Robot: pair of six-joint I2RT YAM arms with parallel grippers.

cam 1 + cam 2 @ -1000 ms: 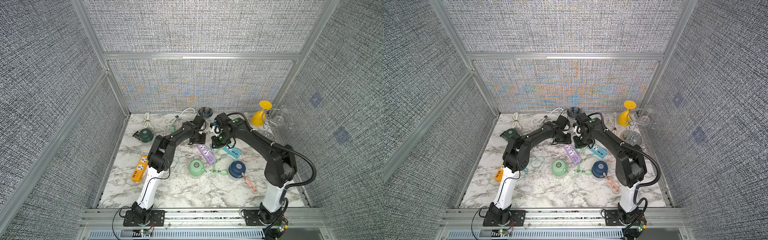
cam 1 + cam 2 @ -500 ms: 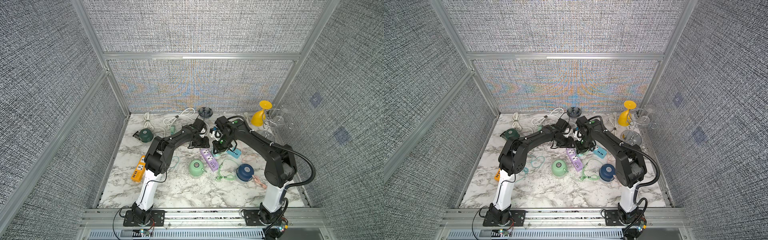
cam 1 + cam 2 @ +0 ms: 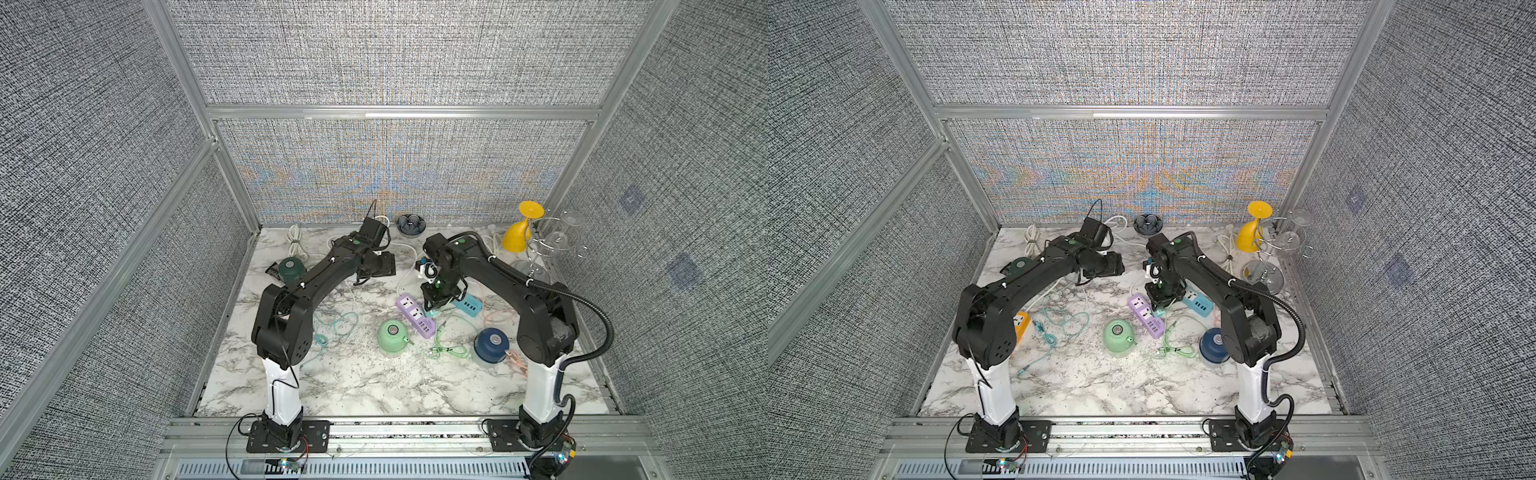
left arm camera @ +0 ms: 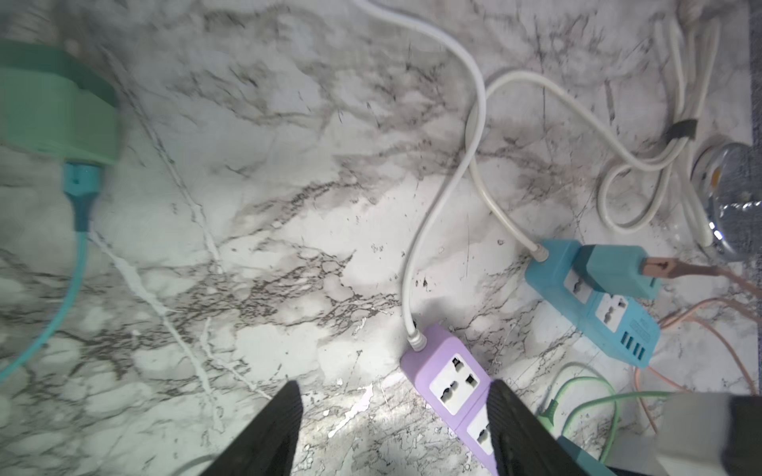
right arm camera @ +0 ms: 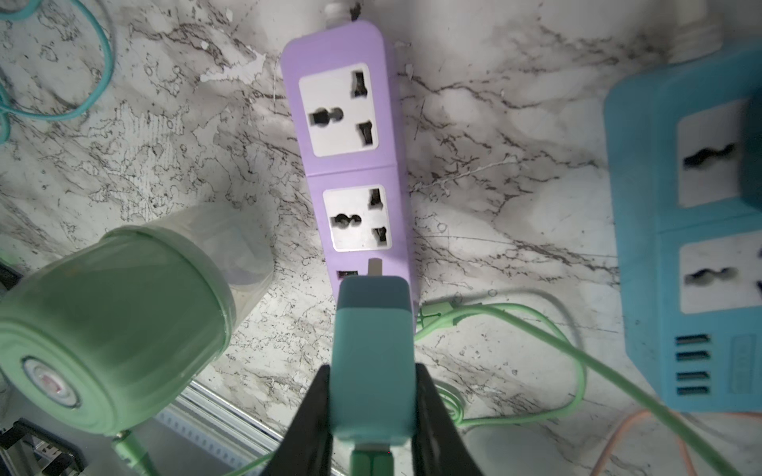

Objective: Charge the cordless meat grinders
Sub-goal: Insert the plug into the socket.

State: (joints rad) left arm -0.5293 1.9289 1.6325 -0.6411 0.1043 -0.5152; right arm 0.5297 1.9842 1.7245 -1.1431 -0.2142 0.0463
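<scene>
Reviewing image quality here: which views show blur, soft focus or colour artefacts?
In both top views: sharp, evenly lit, rainbow moiré on the back wall. Left wrist view: the green object with a teal plug is smeared; the purple power strip is crisp. Right wrist view: the mint green grinder looks soft; the purple strip is sharp, the teal adapter soft.

the table (image 3: 374,386) is white marble with grey veins; the walls (image 3: 395,62) are a grey weave. far left sits a dark green grinder (image 3: 292,269). nearer are a mint grinder (image 3: 392,336) and a navy grinder (image 3: 491,344), both with silver buttons. the purple strip (image 5: 350,171) and blue strip (image 5: 643,206) have white sockets, and the orange strip (image 3: 1022,328) is at left. the adapter (image 5: 373,358) is teal with a darker cap. cables: white cable (image 4: 480,103), teal cable (image 4: 80,193), green cable (image 5: 437,319), peach cable (image 4: 659,268). the far dish (image 3: 411,224) is dark and petal-patterned. the far-right glass (image 3: 519,237) is yellow.
</scene>
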